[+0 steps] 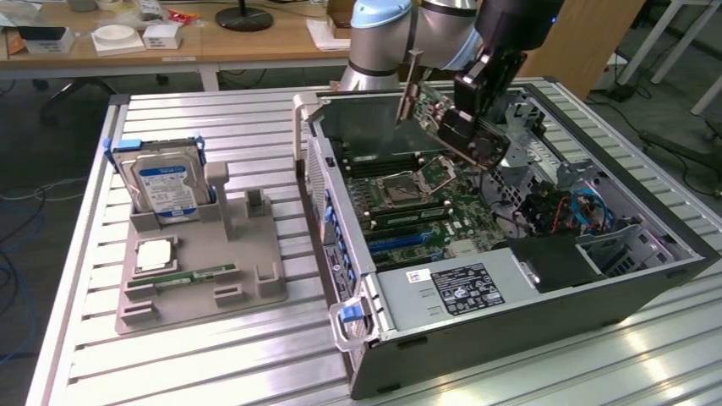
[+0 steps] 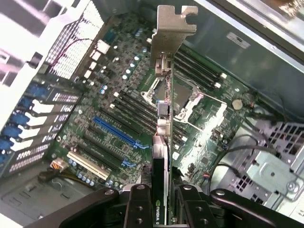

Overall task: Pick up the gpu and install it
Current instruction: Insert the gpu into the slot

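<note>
Pincer [image 2: 161,204] pinches the gpu [image 1: 457,127] by its flat faces and holds it aloft at the far end of the open computer case [image 1: 542,296], above the motherboard [image 1: 440,211]. The card hangs edge-on, silver bracket [image 2: 172,33] leading, apparently so its connector edge can align with the blue expansion slot [image 2: 118,133], not yet reached.

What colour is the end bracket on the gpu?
Silver, bare metal; the bracket shows best in the wrist view.

Gripped edge of the gpu [image 2: 163,114], seemingly buried between the jaws.
</note>
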`<act>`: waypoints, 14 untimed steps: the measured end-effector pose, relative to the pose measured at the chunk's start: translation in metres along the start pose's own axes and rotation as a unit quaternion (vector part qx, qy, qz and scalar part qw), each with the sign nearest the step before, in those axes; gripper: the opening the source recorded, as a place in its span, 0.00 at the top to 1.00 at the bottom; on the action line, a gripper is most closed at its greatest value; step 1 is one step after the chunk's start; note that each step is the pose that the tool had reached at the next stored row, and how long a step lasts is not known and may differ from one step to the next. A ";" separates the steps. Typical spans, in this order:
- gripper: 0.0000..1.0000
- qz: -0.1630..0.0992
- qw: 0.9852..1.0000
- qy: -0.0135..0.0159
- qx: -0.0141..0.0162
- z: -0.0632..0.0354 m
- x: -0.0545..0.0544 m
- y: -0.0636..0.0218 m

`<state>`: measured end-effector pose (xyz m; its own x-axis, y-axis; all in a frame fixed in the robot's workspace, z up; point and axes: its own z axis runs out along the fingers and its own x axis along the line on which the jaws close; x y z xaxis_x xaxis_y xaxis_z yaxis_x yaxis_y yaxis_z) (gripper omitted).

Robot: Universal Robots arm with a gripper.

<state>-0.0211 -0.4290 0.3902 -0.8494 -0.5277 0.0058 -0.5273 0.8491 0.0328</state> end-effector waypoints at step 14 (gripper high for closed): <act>0.74 -0.112 0.994 0.002 0.002 0.0077 0.000 -0.0005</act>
<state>-0.0210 -0.4293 0.3825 -0.7106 -0.7036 0.0029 -0.7032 0.7104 0.0300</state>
